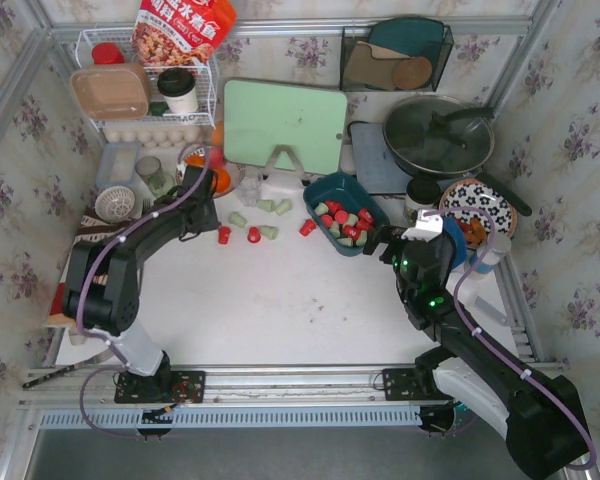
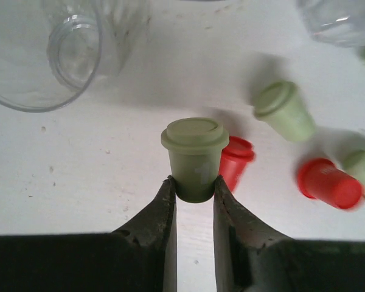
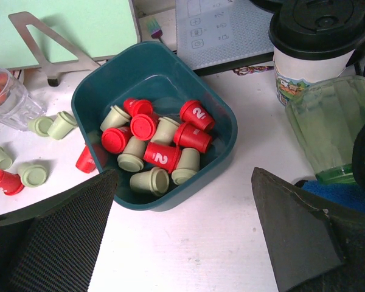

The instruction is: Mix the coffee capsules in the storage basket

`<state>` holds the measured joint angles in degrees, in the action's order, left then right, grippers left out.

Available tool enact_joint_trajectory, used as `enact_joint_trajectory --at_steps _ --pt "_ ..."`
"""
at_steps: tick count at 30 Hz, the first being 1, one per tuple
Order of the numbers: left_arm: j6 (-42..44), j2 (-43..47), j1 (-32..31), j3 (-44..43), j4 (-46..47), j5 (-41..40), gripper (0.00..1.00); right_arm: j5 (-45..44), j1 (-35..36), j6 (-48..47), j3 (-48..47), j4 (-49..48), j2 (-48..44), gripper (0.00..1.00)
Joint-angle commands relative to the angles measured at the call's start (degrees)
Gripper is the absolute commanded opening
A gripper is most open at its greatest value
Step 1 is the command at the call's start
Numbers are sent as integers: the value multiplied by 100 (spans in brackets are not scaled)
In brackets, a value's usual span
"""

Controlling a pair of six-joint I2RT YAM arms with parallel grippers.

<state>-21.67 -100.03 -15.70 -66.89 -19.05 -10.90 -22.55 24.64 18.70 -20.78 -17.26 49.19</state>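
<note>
In the left wrist view my left gripper [image 2: 194, 188] is shut on a pale green coffee capsule [image 2: 195, 155], one fingertip on each side of its narrow base. A red capsule [image 2: 236, 161] lies just behind it. More loose capsules lie to the right, some green [image 2: 286, 111] and one red [image 2: 328, 182]. The dark teal storage basket [image 3: 164, 73] holds a mixed pile of red and green capsules [image 3: 161, 156]. My right gripper [image 3: 182, 204] stands wide open over bare table just in front of the basket [image 1: 332, 185]. Seen from above, my left gripper [image 1: 208, 200] is left of the loose capsules [image 1: 253, 235].
Clear glasses [image 2: 48, 55] stand close ahead of the left gripper. A lidded coffee cup [image 3: 313, 42] and a greenish glass [image 3: 328, 131] stand right of the basket. Behind are a green cutting board [image 1: 285, 125], a lidded pan [image 1: 438, 135], a patterned plate [image 1: 478, 205] and a wire rack [image 1: 145, 90].
</note>
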Motion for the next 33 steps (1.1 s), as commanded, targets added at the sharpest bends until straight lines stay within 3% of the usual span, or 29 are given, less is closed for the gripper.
enact_joint_trajectory --at_steps 1,6,13,25,33 --pt "143 650 -248 153 432 136 10 -21 -2 0 3 -252 6 100" --pt "486 912 -1038 -136 766 416 9 -64 4 7 10 -240 -6 100" --pt "997 264 -2028 -976 1570 781 9 -119 -3 19 23 -262 8 100" --pt "946 -1840 -2413 -2953 1847 1267 10 -143 -3 20 20 -219 -108 100" --pt "725 -3064 -2429 -4473 694 1068 10 -80 3 15 -58 -177 53 100"
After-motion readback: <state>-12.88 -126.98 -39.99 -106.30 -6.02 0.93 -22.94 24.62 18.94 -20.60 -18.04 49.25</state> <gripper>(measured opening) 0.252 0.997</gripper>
